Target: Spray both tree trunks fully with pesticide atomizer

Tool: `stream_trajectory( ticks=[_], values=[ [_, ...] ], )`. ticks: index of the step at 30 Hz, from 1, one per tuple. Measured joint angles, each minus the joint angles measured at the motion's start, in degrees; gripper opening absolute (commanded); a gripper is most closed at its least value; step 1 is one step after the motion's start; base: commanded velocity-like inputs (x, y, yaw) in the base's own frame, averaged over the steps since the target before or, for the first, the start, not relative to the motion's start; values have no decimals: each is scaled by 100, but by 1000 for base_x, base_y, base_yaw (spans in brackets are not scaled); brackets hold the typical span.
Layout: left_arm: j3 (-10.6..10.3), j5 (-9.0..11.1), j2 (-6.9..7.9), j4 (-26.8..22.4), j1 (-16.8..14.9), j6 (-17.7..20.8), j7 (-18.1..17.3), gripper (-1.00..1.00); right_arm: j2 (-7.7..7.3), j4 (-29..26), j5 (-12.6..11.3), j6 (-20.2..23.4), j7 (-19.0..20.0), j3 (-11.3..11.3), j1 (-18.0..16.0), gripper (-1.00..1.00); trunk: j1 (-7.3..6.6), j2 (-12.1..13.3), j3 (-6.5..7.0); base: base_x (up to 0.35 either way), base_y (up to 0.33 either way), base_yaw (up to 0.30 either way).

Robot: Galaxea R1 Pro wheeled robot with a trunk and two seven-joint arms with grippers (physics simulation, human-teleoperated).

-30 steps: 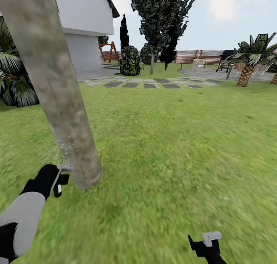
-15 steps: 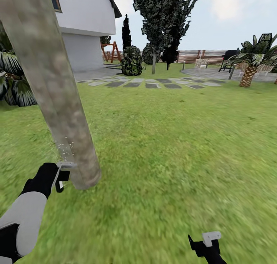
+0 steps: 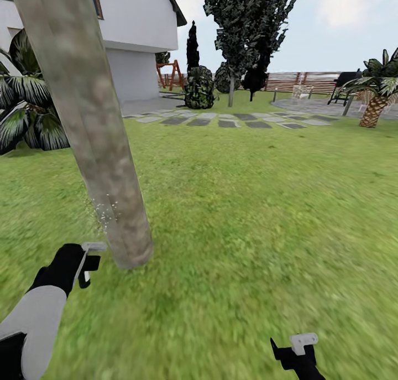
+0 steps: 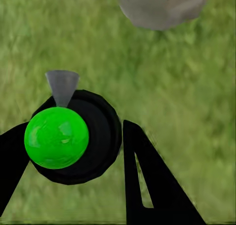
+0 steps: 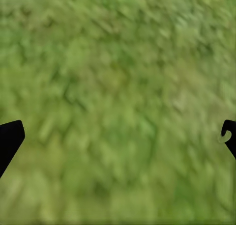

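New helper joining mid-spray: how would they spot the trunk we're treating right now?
Start at the white house. In front of it, nearest the camera, a thick grey-beige trunk leans up from the lawn. Unlike the thin distant tree, it has spray droplets near its base, beside the left gripper.

No readable text, labels, numbers or signs anywhere.

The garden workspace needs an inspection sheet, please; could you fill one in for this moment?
Surface: green lawn.
Job's things: atomizer, green-topped, in the left gripper; fine droplets on the near tree trunk; second tree far off.
Clutter: nothing seen.
Grippers: left shut on atomizer; right gripper open, holding nothing, over grass.
Cables: nothing seen.
Surroundings: white house, stepping stones, fence, palm.
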Motion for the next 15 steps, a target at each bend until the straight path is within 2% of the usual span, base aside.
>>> stream_trajectory(
  ticks=[3, 6, 9, 15],
  values=[
    [5, 64, 10, 14, 142, -12, 12, -100, 0, 3, 0, 0, 0, 1, 0, 100, 0, 0, 0, 0, 0, 222],
    [4, 84, -122, 84, 179, -29, 22, -100, 0, 3, -1, 0, 0, 2, 0, 100, 0, 0, 0, 0, 0, 230],
    [20, 39, -148, 96, 202, -52, 29, -100, 0, 3, 0, 0, 0, 3, 0, 100, 0, 0, 0, 56, -16, 42],
    [115, 65, -193, -2, 279, -66, 24, -100, 0, 3, 0, 0, -3, 0, 0, 100, 0, 0, 0, 247, -147, 2]
  ],
)
